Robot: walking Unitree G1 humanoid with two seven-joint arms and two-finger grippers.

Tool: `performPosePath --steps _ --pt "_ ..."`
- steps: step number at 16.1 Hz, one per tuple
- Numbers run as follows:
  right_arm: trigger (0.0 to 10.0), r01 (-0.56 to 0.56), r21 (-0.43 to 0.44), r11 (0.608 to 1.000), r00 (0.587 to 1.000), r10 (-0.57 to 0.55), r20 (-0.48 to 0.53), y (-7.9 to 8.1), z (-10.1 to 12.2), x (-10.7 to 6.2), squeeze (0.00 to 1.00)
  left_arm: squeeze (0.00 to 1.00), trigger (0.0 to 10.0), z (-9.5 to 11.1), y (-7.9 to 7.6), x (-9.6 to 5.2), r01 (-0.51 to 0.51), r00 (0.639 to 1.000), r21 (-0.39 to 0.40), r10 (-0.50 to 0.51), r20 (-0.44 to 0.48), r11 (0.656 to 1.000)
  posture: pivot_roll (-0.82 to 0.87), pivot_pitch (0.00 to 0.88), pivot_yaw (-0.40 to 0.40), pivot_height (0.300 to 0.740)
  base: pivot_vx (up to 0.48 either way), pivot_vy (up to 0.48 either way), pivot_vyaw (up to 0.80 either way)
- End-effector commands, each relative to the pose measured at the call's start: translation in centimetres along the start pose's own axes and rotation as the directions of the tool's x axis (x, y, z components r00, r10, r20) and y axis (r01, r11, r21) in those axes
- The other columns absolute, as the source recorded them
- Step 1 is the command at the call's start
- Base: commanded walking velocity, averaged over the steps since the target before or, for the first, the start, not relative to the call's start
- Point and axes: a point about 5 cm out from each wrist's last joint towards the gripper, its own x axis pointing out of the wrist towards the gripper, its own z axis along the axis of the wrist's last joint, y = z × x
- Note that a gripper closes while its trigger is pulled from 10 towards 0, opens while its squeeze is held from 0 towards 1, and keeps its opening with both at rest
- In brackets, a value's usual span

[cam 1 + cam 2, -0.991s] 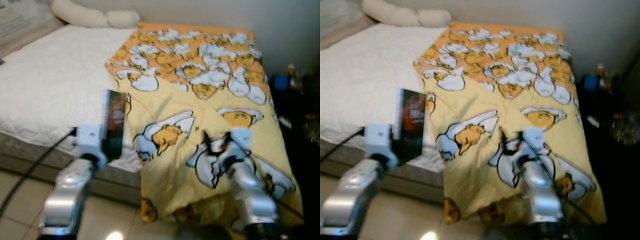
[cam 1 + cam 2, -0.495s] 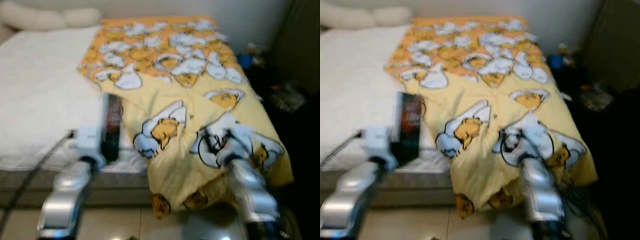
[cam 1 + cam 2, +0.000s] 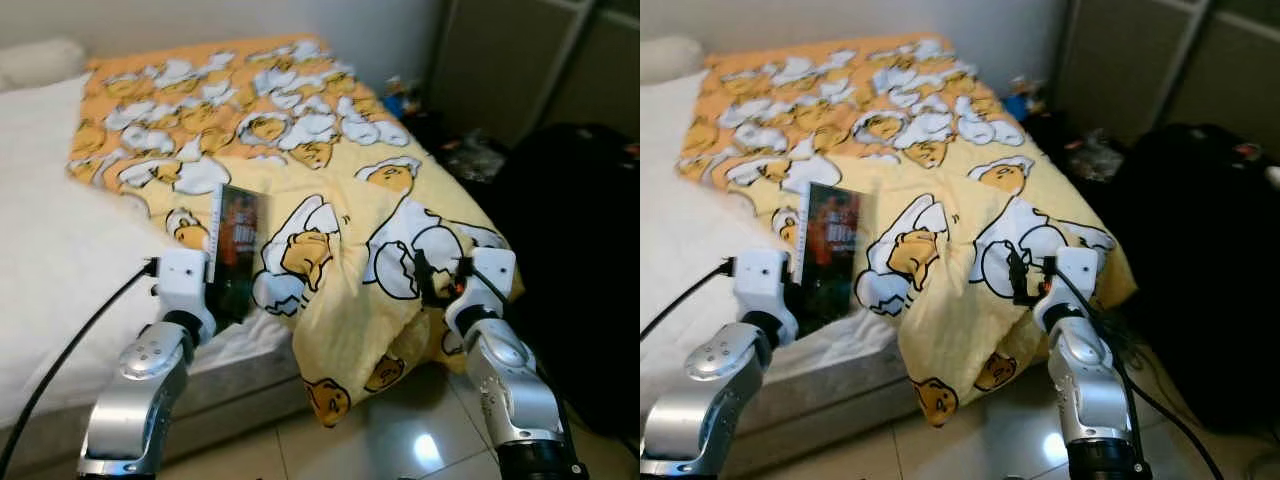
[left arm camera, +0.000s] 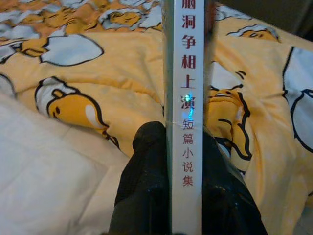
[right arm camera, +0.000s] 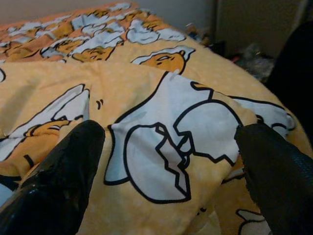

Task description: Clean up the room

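Here, a book (image 3: 238,245) held upright in the left gripper (image 4: 183,161), spine toward the wrist camera, clamped between the two black fingers (image 4: 146,176) near its lower end, one finger on each cover. Raised above the near edge of the bed (image 3: 60,260), just left of the yellow cartoon-print blanket (image 3: 330,190). To the right, the right gripper (image 5: 171,156) with fingers (image 5: 63,171) spread wide and holding nothing, poised over the blanket's near right corner where it drapes off the bed toward the tiled floor (image 3: 400,445). Farther right, a dark bag (image 3: 570,240) on the floor.
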Motion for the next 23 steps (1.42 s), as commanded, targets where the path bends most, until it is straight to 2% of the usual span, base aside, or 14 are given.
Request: performPosePath --steps 1,4,12,15,23 --pt "10.0 -0.038 -0.005 0.999 0.999 0.039 0.010 0.9 0.4 0.2 0.00 0.00 10.0 1.0 0.8 -0.2 -0.033 0.998 0.016 0.032 0.046 0.999 0.01 0.000 0.047 0.740 0.000 0.401 -0.54" --pt "10.0 -0.070 0.008 0.998 0.997 0.070 0.025 1.0 0.9 0.2 0.00 0.00 10.0 1.0 0.9 -0.1 -0.042 0.998 0.011 0.041 0.051 0.999 0.01 0.000 0.045 0.740 0.000 0.405 0.00" --pt "10.0 -0.079 -0.116 0.990 0.996 0.083 0.025 1.7 0.8 0.5 0.00 0.00 10.0 1.2 1.0 0.3 -0.045 0.997 0.037 0.043 0.062 0.998 0.02 0.000 0.034 0.740 0.000 0.427 0.00" --pt "10.0 -0.139 -0.096 0.986 0.990 0.139 -0.002 1.8 0.8 0.4 0.00 0.00 10.0 1.4 0.9 0.4 -0.044 0.997 0.062 0.040 0.067 0.997 0.03 0.000 0.022 0.740 0.000 0.433 0.00" --pt "10.0 -0.156 -0.098 0.983 0.988 0.157 0.000 1.8 1.0 0.0 0.00 0.00 10.0 0.2 0.2 0.2 -0.031 0.999 0.105 0.028 0.036 0.994 0.01 0.000 0.008 0.740 0.000 0.435 0.00"
